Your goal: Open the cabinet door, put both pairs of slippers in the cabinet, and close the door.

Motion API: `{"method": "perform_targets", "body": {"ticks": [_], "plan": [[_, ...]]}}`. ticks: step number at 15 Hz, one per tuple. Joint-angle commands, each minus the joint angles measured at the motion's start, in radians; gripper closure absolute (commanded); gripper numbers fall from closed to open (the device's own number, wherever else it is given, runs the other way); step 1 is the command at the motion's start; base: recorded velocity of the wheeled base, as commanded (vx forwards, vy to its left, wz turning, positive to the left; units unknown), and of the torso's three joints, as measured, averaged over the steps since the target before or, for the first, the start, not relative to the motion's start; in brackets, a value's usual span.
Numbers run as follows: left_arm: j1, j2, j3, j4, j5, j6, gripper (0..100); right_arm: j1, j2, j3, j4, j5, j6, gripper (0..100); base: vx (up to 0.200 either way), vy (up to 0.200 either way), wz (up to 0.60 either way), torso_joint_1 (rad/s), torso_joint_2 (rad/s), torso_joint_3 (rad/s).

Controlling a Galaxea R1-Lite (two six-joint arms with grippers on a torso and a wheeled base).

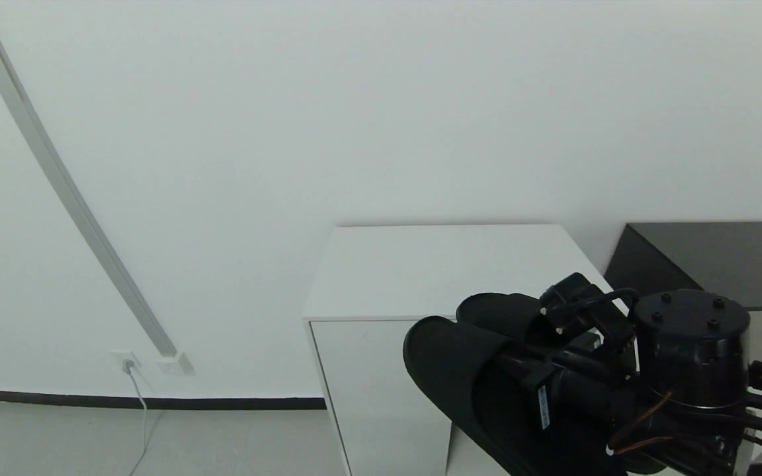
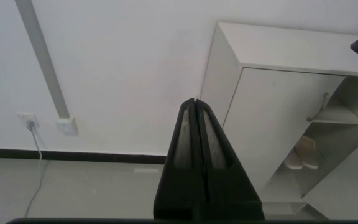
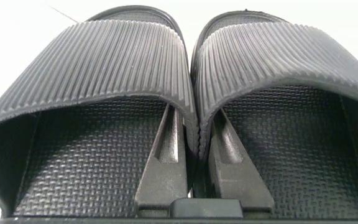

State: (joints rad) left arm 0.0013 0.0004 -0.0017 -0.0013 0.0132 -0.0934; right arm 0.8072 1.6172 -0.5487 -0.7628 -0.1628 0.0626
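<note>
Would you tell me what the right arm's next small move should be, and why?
Probably lower the right gripper toward the shelves: shut on the black slippers, it sits level with the cabinet top, the door is open, and a light pair lies inside.

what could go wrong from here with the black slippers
The right hand pinches both black slippers only by their adjoining strap edges, so one might slide free. A light pair already sits inside the open cabinet; the black pair could bump it going in.
</note>
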Motion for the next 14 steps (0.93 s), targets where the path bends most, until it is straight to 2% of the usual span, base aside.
{"method": "perform_targets", "body": {"ticks": [1, 9, 14], "plan": [[0.000, 0.001, 0.000, 0.000, 0.001, 0.000, 100, 0.001, 0.001, 0.000, -0.001, 0.000, 0.000, 100, 0.000, -0.200, 0.00, 0.002, 0.00, 0.002], [0.000, 0.001, 0.000, 0.000, 0.001, -0.002, 100, 0.001, -0.002, 0.006, -0.001, 0.000, 0.000, 100, 0.000, -0.200, 0.00, 0.001, 0.00, 0.002], [0.000, 0.001, 0.000, 0.000, 0.001, -0.002, 100, 0.001, 0.000, 0.007, -0.001, 0.000, 0.002, 100, 0.000, 0.000, 0.00, 0.000, 0.00, 0.000]]}}
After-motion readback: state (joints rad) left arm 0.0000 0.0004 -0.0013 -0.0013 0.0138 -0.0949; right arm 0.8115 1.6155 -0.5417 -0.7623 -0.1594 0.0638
